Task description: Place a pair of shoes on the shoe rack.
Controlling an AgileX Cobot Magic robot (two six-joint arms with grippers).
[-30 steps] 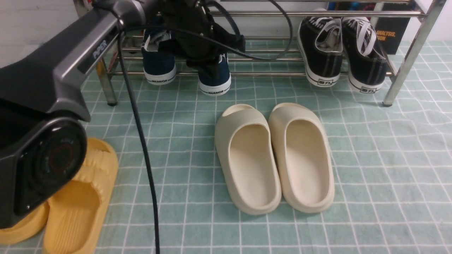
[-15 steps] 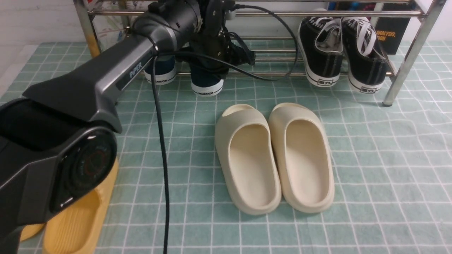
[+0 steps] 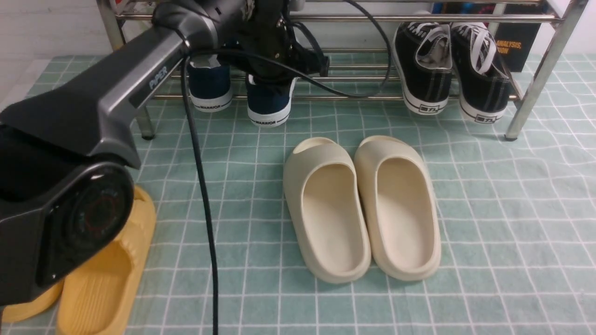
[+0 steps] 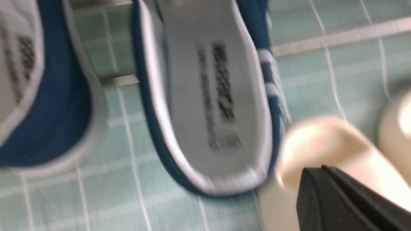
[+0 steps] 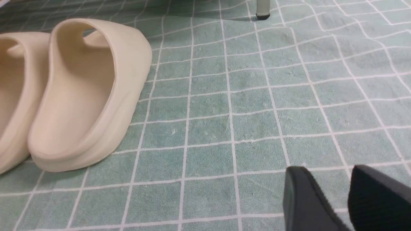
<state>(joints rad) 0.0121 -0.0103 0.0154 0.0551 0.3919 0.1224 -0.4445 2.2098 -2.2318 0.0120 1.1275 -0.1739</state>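
Yellow slippers (image 3: 107,274): they lay on the tabletop (image 3: 512,232) at the far left, partly hidden by the left arm, and were not on the rack.
Left gripper (image 3: 274,74): it reached over the second navy sneaker at the shoe rack (image 3: 354,97). The blurred left wrist view showed only one dark finger (image 4: 340,199), apart from the sneaker, but the gripper was shut.
Navy sneakers: the left navy sneaker (image 3: 210,88) rested on the lower rails with its heel to the front. The right navy sneaker (image 3: 267,104) stood just beside it, with its heel further out over the front rail.
Cream slippers (image 3: 326,214): they lay side by side on the tabletop in front of the rack, untouched.
Black sneakers (image 3: 426,70): this pair already leaned on the rack at the right.
Right gripper (image 5: 348,195): it was low over the tabletop with a small gap between its fingers, grasping nothing.
Progress: the navy pair seemed to be the one being stored, and the task looked almost finished. What remained was probably to seat the second sneaker fully and take the arm away.
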